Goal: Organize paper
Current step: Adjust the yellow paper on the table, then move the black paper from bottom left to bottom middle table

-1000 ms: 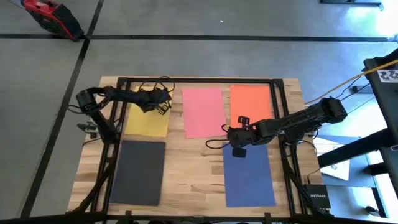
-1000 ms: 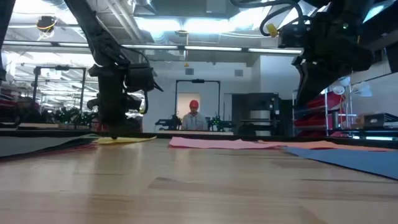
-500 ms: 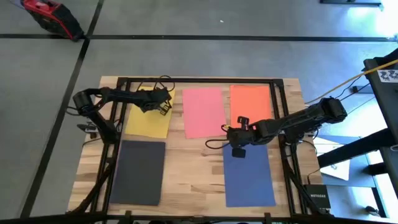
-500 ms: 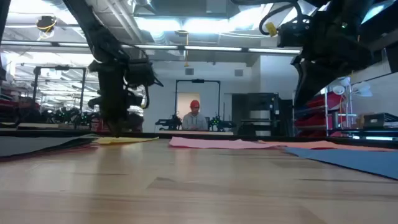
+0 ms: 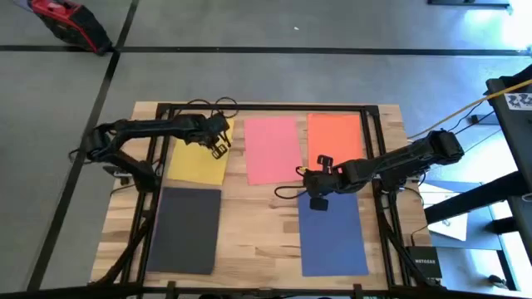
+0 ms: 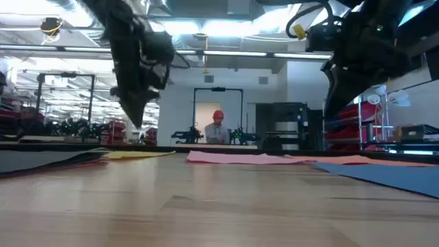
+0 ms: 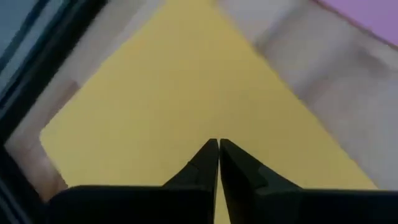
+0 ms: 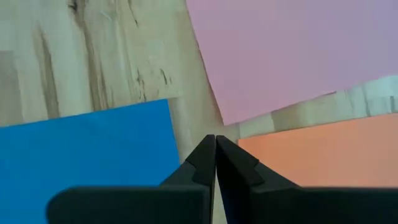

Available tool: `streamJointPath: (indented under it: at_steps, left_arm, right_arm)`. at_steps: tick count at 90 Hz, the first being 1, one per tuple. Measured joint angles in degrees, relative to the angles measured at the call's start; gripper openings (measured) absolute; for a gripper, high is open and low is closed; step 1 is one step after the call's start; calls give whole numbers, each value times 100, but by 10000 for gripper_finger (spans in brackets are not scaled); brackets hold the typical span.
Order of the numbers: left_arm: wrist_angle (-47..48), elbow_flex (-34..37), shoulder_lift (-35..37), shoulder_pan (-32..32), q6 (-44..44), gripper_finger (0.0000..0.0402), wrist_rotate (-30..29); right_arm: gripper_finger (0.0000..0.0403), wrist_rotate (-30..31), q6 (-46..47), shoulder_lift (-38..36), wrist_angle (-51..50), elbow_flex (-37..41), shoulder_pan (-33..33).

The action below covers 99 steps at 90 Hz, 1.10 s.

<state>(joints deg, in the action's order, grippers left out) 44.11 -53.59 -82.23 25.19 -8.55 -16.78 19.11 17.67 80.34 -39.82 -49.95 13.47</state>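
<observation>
five sheets lie spread flat, none stacked yet; my left gripper [image 5: 221,148] hangs pinched empty over the yellow sheet [image 5: 197,161].

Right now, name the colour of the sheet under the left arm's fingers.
Yellow paper, clearest in the left wrist view.

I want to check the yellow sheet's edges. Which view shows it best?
The high view: the whole yellow sheet lies flat, only a band across its far half covered by the left arm and gripper. The left wrist view shows part of it, close up. The low view shows a thin yellow sliver. The right wrist view misses it.
</observation>
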Motion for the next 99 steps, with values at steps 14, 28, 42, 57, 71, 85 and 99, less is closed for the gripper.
streamJointPath:
  at_steps: [14, 28, 42, 57, 71, 85, 99]
  left_arm:
    - [647, -206, 152, -327, 202, 0, 892]
    - [1152, -218, 150, -799, 413, 0, 1174]
    - [1128, -218, 150, -1332, 576, 3, 1177]
    - [1033, -218, 150, -1891, 919, 27, 1179]
    - [1030, -218, 150, -2321, 1033, 63, 1258]
    - [980, -208, 150, -2655, 1150, 98, 1865]
    - [520, -23, 133, -2903, 1543, 112, 2642]
  right_arm:
    - [0, 20, 25, 0, 31, 0, 0]
    - [0, -21, 31, 0, 44, 0, 0]
    - [0, -71, 37, 0, 99, 0, 0]
    - [0, -69, 45, 0, 134, 0, 0]
    - [0, -70, 46, 0, 142, 0, 0]
    - [0, -71, 46, 0, 145, 0, 0]
    - [0, -71, 47, 0, 185, 0, 0]
